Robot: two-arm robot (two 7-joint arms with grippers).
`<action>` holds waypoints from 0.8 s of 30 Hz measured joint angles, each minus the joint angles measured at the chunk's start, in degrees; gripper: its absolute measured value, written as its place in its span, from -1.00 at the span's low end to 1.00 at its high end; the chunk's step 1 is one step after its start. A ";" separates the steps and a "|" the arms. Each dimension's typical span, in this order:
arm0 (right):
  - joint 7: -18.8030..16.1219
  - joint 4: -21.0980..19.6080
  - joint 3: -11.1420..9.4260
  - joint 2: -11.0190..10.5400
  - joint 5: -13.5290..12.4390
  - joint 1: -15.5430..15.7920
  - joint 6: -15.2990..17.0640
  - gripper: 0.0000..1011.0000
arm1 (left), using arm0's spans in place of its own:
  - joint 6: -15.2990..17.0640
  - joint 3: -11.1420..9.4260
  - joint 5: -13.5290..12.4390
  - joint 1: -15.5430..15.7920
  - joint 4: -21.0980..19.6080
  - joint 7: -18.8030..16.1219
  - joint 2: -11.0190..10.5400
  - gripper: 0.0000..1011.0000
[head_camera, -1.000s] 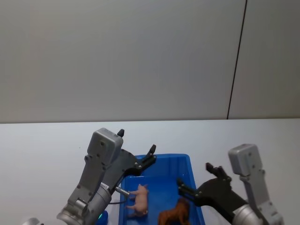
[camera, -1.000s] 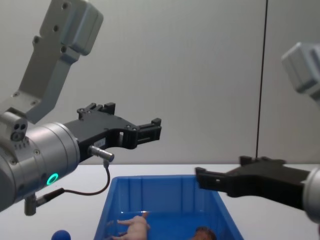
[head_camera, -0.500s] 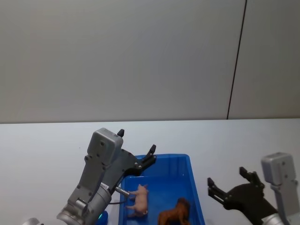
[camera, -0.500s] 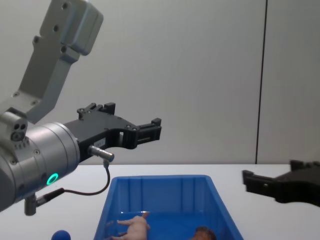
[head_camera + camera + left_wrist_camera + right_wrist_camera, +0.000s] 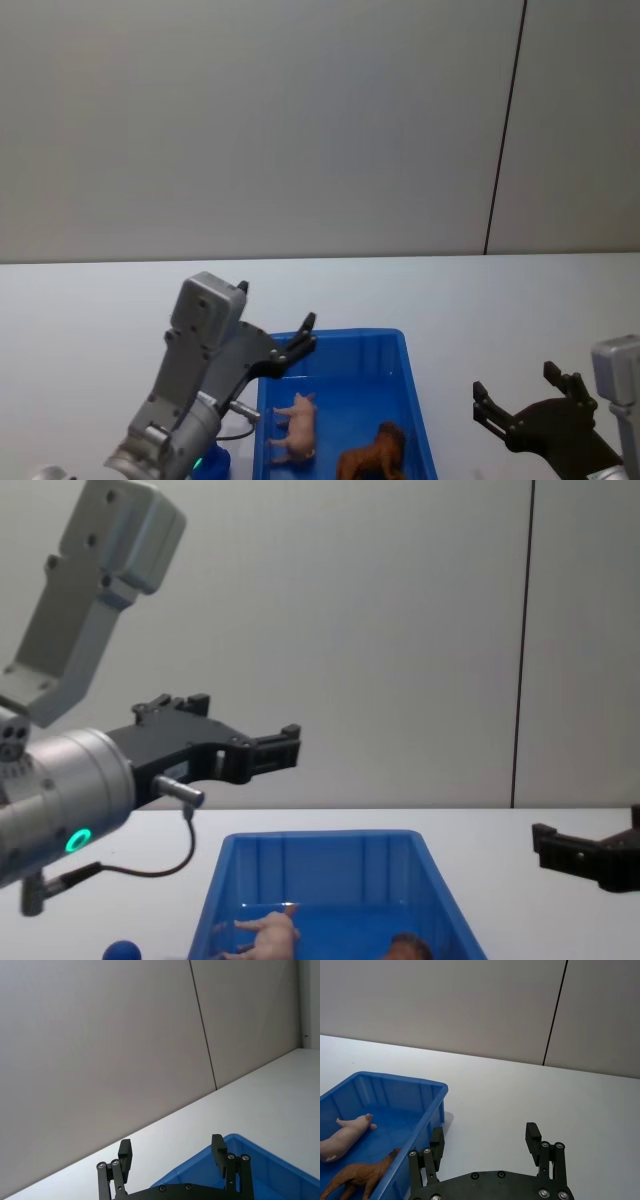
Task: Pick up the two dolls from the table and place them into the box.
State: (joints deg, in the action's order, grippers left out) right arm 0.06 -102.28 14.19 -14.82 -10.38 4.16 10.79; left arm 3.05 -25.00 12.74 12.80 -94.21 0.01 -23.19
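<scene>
Both dolls lie inside the blue box [image 5: 345,338]: the pale pink pig [image 5: 296,428] on the left and the shaggy brown lion [image 5: 372,455] to its right. The right wrist view shows the pig [image 5: 347,1130], the lion [image 5: 357,1176] and the box's rim [image 5: 390,1080]. My left gripper [image 5: 275,304] hovers open and empty above the box's far left corner, whose rim [image 5: 240,1150] shows below the gripper [image 5: 171,1142]. My right gripper [image 5: 515,385] is open and empty over the white table [image 5: 500,300], to the right of the box, with bare table under the gripper [image 5: 485,1131].
A small blue round object [image 5: 122,950] sits on the table by the box's near left corner. A grey wall with a dark vertical seam [image 5: 505,130] rises behind the table. Bare tabletop stretches beyond and on both sides of the box.
My right gripper has pulled away from above the box to the right and now hangs over bare table. The left arm has shifted slightly left. The dolls have not moved.
</scene>
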 joint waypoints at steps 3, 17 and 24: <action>0.31 -0.17 -0.12 -0.18 -0.14 0.25 -0.15 0.98 | 1.33 0.56 0.69 -0.46 -0.62 -0.33 -0.77 0.98; 1.04 -0.55 -0.42 -0.64 -0.44 0.83 -0.43 0.98 | 9.51 3.38 5.44 -2.67 -2.68 -0.73 -4.78 0.98; 1.20 -0.62 -0.49 -0.74 -0.51 0.96 -0.49 0.98 | 13.20 4.54 7.64 -3.83 -2.80 -0.10 -6.64 0.98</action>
State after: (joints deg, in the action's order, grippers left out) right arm 1.27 -102.90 13.70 -15.56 -10.89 5.12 10.30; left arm 16.25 -20.46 20.39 8.97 -97.01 -0.09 -29.83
